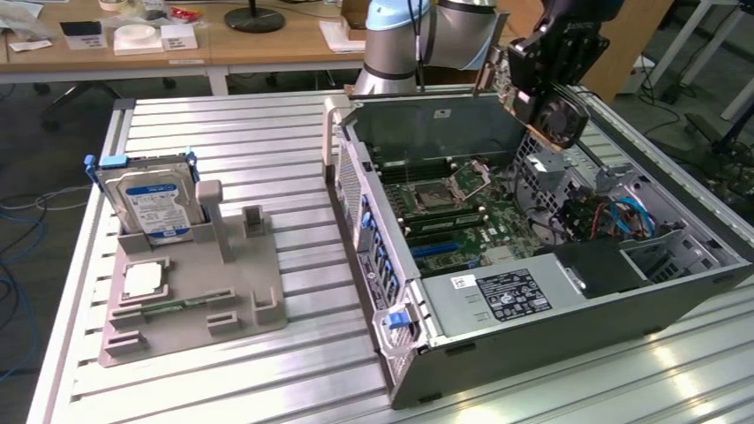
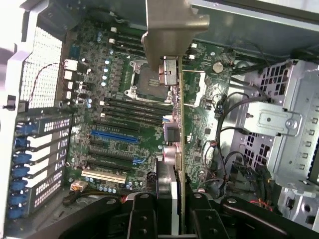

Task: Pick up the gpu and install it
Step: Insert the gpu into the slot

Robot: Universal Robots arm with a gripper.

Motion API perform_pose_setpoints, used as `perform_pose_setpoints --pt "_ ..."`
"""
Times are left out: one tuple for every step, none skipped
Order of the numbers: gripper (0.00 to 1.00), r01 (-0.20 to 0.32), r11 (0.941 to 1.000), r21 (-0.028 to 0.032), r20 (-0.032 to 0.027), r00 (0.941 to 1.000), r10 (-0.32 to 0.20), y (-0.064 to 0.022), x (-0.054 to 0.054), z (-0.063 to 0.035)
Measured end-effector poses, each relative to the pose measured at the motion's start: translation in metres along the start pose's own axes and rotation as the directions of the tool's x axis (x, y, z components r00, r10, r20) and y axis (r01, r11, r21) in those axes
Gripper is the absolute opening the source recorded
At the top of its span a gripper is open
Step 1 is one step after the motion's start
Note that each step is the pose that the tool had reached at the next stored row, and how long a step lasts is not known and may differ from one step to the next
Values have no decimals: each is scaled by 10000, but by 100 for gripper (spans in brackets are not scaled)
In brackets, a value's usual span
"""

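Robot arm lifts a graphics card over an open computer: the end effector (image 1: pixel 552 75) is clamped on the graphics card (image 1: pixel 549 110), its dark fingers (image 2: pixel 142 216) pressing on either side of the thin board. In the exterior view the card hangs tilted in the air above the far end of the computer case (image 1: pixel 401 353), on the exterior view's right. Its dark face and round fan are turned towards the camera. It stands clear of the motherboard (image 1: pixel 460 212) below and touches nothing but the end effector.

From the wrist view, the graphics card (image 2: pixel 173 132) appears edge-on, running from between the fingers out to its silvery metal bracket (image 2: pixel 172 30) at the far end, with a brownish-orange strip along one side. Behind it lies the green motherboard (image 2: pixel 119 99) with its processor socket (image 2: pixel 144 79), rows of black slots and one blue slot (image 2: pixel 114 135), all uncovered. A grey metal drive cage (image 2: pixel 279 129) sits to one side of the board.

The case lies on its side, lid off, on a ribbed aluminium desk (image 1: pixel 236 132). On the exterior view's left, beside the case, a grey holder (image 1: pixel 236 300) carries a hard drive (image 1: pixel 154 208) with a blue label, standing upright, and a small square silver processor chip (image 1: pixel 141 278) lying flat nearer the camera.
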State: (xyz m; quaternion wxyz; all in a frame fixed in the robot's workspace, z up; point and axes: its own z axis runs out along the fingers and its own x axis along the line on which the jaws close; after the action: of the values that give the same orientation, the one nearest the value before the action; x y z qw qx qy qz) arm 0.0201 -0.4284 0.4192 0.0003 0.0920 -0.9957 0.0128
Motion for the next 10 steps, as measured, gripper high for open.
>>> perform_pose_setpoints --pt "28 170 9999 0 4 9999 -170 0 0 0" --pt "28 322 9995 1 8 9995 -322 0 0 0" --pt "28 451 9990 2 12 9990 -451 0 0 0" --pt "28 575 9983 2 14 9983 -575 0 0 0" --pt "28 699 9976 3 18 9976 -699 0 0 0" --pt "28 828 9966 3 21 9966 -828 0 0 0" --pt "28 955 9954 4 24 9954 -955 0 0 0" --pt "28 1074 9942 5 27 9942 -1074 0 0 0" --pt "28 1205 9927 6 31 9927 -1205 0 0 0" --pt "28 1322 9912 7 34 9912 -1322 0 0 0"
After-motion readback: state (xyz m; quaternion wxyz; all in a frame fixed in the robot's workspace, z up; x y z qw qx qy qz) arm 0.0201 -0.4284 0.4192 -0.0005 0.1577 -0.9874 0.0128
